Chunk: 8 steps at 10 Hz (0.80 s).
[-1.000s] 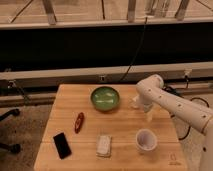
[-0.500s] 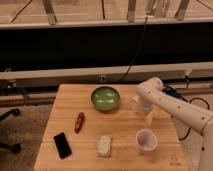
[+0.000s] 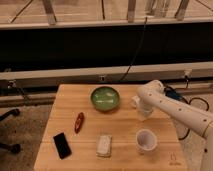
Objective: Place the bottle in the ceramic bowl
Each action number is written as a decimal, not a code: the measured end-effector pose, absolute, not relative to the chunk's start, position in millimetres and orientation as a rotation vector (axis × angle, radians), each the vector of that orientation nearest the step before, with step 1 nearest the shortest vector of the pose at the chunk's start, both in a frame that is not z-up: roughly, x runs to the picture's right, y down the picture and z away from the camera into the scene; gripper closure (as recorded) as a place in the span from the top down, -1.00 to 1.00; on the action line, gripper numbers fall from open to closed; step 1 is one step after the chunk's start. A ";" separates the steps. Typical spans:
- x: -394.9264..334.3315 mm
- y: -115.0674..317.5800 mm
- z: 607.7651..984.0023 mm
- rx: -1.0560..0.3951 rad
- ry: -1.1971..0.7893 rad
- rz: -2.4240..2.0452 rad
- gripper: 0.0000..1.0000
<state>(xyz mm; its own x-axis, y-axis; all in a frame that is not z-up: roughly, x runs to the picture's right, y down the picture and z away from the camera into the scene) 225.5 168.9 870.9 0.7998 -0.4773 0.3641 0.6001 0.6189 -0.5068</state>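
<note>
The ceramic bowl (image 3: 105,98), round and glossy green inside, sits at the back middle of the wooden table (image 3: 90,125) and holds nothing. My white arm reaches in from the right. My gripper (image 3: 142,113) points down at the table just right of the bowl. A small pale shape (image 3: 135,102) shows at the gripper's left edge. I cannot tell whether it is the bottle, which is otherwise hidden by the arm.
A white cup (image 3: 146,140) stands at the front right, below the gripper. A flat whitish packet (image 3: 104,145) lies at the front middle. A red object (image 3: 79,122) and a black phone (image 3: 62,145) lie on the left. Cables run behind the table.
The arm has sunk slightly toward the table, just right of the bowl. The bowl, cup and other objects have not moved.
</note>
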 end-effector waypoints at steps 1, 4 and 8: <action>225.2 168.6 870.8 -0.655 -0.201 -0.625 -0.72; 222.5 138.1 874.4 -0.655 -0.182 -0.641 -0.24; 224.7 81.2 883.8 -0.637 -0.163 -0.649 0.50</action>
<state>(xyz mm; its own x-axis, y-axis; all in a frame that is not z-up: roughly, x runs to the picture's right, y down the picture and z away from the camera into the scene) 224.7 81.2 883.8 0.7918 -0.5121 0.3329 0.6086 0.6151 -0.5013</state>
